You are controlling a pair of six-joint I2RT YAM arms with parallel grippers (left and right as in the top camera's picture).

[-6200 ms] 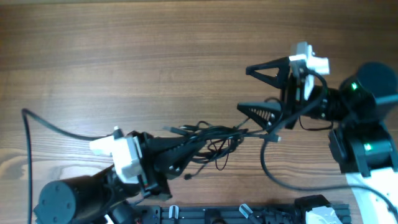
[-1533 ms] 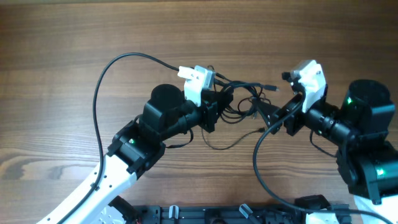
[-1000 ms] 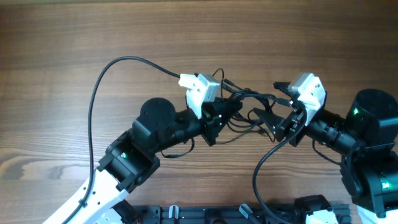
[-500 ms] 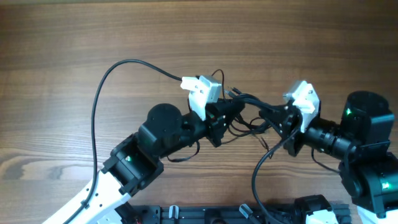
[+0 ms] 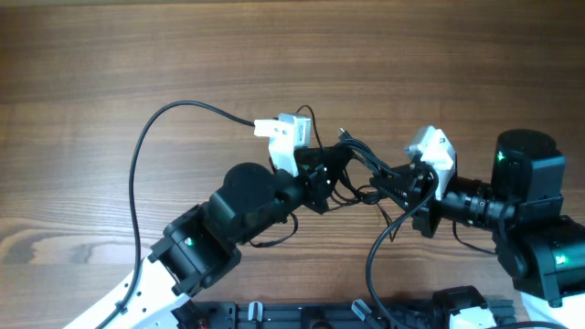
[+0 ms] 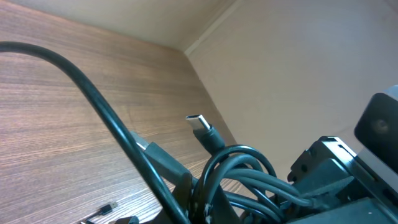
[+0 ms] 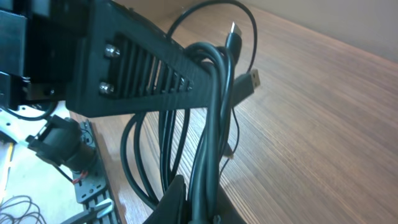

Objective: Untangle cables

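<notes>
The cables [image 5: 359, 157] are a bundle of thin black wires hanging between my two grippers at the table's middle. My left gripper [image 5: 340, 168] is shut on the left side of the bundle. From the right, my right gripper [image 5: 384, 180] is shut on its other side, almost touching the left one. In the left wrist view the looped cables [image 6: 239, 163] pass through my left gripper [image 6: 198, 208], and a plug end [image 6: 200, 122] sticks up. In the right wrist view several strands of the cables [image 7: 214, 124] run into my right gripper [image 7: 208, 208], with plug tips [image 7: 251, 79] dangling above the wood.
The left arm's thick black cable [image 5: 143, 155] arcs over the table on the left. The right arm's thick cable [image 5: 373, 260] loops down at front. A black rail [image 5: 366, 316] runs along the front edge. A small plug [image 6: 106, 208] lies on the wood.
My right gripper has moved down and shut on the cables. The left gripper has kept its grip and moved down and away from the front with the bundle.
</notes>
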